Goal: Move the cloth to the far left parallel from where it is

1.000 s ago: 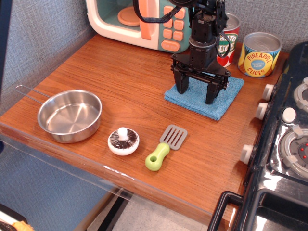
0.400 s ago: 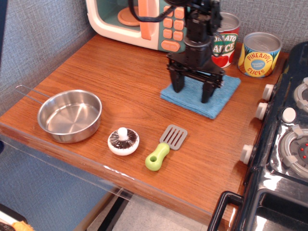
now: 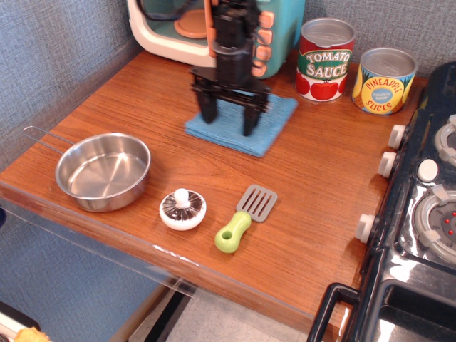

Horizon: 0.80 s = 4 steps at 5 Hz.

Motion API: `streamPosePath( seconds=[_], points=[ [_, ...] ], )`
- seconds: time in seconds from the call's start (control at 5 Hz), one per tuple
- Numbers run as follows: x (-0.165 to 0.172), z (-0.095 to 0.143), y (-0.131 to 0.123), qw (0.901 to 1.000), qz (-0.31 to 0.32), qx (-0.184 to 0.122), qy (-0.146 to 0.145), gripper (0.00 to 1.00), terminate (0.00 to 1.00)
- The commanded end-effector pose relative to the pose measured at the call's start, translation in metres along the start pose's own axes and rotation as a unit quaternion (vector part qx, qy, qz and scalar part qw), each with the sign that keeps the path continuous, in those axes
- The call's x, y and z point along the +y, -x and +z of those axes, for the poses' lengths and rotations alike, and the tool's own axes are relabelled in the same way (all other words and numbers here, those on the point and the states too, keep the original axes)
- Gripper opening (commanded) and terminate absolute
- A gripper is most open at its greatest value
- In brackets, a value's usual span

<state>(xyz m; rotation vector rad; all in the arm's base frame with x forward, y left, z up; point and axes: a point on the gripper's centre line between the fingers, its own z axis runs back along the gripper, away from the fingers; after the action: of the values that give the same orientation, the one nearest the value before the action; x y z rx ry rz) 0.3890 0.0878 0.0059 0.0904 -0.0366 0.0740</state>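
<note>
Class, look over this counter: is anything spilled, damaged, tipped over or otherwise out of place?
Nothing stands out. The cloth lies flat under the gripper, slightly angled to the counter edge. The pan, spatula and both cans are upright and intact, with no spills.

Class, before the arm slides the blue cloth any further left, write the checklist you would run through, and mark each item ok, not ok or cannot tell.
1. gripper planted on the cloth, fingers spread: ok.
2. Cloth flat, not bunched: ok.
3. Wood to the cloth's left free of things: ok.
4. Cloth at the far left: not ok, it lies mid-counter.
5. Toy microwave close behind the arm, clearance: cannot tell.
6. Steel pan off the cloth's line: ok, nearer the front edge.
</note>
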Motion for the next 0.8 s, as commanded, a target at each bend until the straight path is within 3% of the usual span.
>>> streamPosePath(
  seconds=[0.0, 0.2, 0.6],
  points=[
    [0.098, -0.009, 0.011, 0.9987, 0.045, 0.017, -0.018, 1.0, 0.0],
    [0.128, -0.01, 0.013, 0.998, 0.057, 0.021, -0.019, 1.0, 0.0],
    [0.12, -0.002, 0.015, 0.9987, 0.038, 0.023, 0.023, 1.0, 0.0]
  ],
)
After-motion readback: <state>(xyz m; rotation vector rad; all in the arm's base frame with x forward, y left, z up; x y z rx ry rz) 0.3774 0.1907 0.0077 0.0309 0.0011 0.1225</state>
